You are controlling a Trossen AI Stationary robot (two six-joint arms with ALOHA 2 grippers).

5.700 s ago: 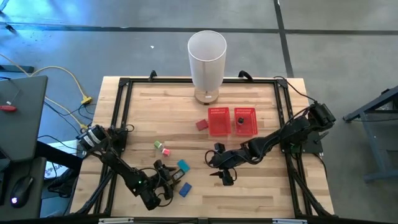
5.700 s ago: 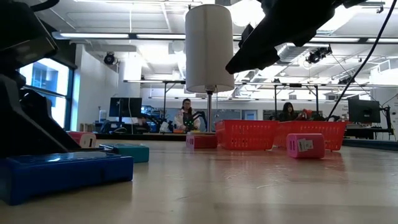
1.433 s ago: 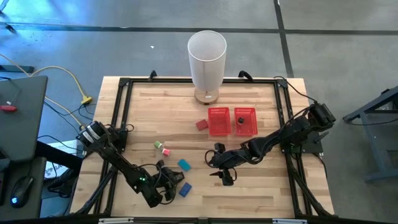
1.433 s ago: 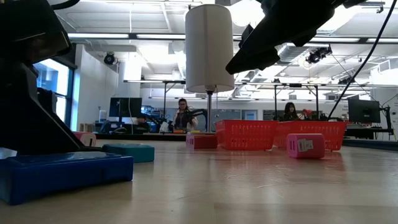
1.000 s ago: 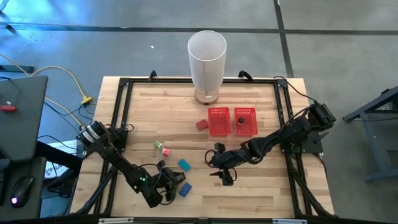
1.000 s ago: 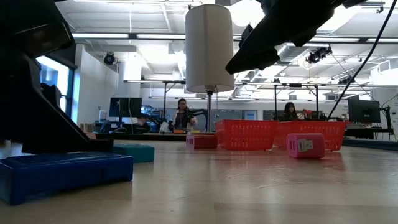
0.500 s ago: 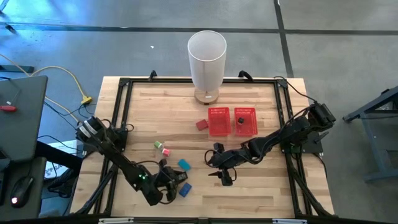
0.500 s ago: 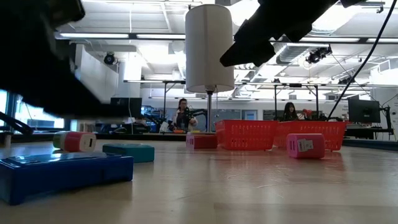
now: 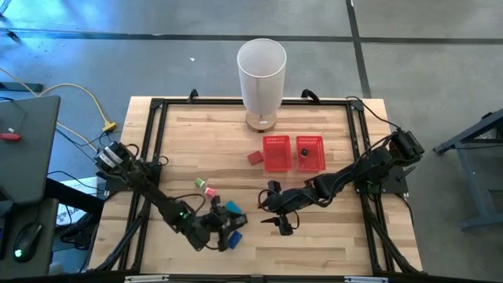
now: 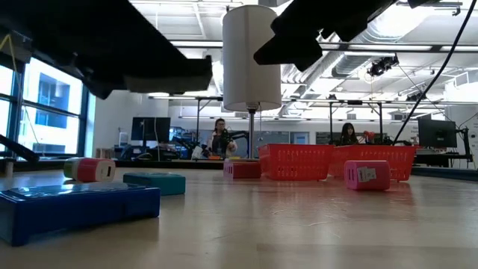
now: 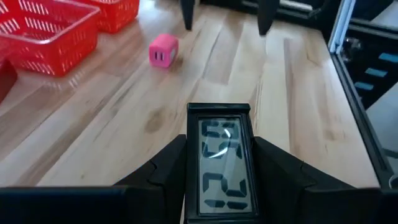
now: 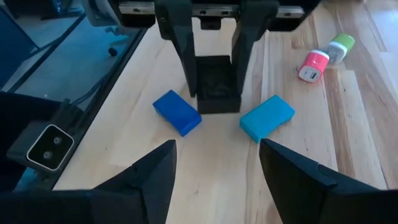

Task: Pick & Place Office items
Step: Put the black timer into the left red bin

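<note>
My left gripper (image 9: 226, 229) is shut on a small black piece with a grey number display (image 11: 219, 163), near the table's front edge, left of middle. It also shows in the right wrist view (image 12: 216, 87). A blue block (image 12: 177, 113) and a teal block (image 12: 267, 118) lie flat on the table on either side of it. A pink-and-white piece (image 12: 311, 66) and a green piece (image 12: 339, 45) lie farther left. My right gripper (image 12: 214, 186) is open and empty, above the table to the right of the left gripper. A pink cube (image 11: 163, 48) sits near it. My left gripper pinches the black display piece by its two long sides (image 11: 191, 155) between its two fingers (image 11: 163, 167). The piece lies along the fingers and sticks out past their tips, with its display toward the wrist camera. The fingers slant downward (image 12: 186, 62). The piece seems clear of the table.
Two red mesh baskets stand right of the middle, with a dark piece (image 9: 303, 151) in the right one. A red piece (image 9: 254, 157) lies left of them. A tall white cylinder (image 9: 262, 75) stands at the far edge. People sit in the room beyond.
My left gripper has risen off the table with the black display piece and moved toward the table's right edge. In the low view it no longer hides the pink-and-white piece. The blue and teal blocks have stayed where they were.
</note>
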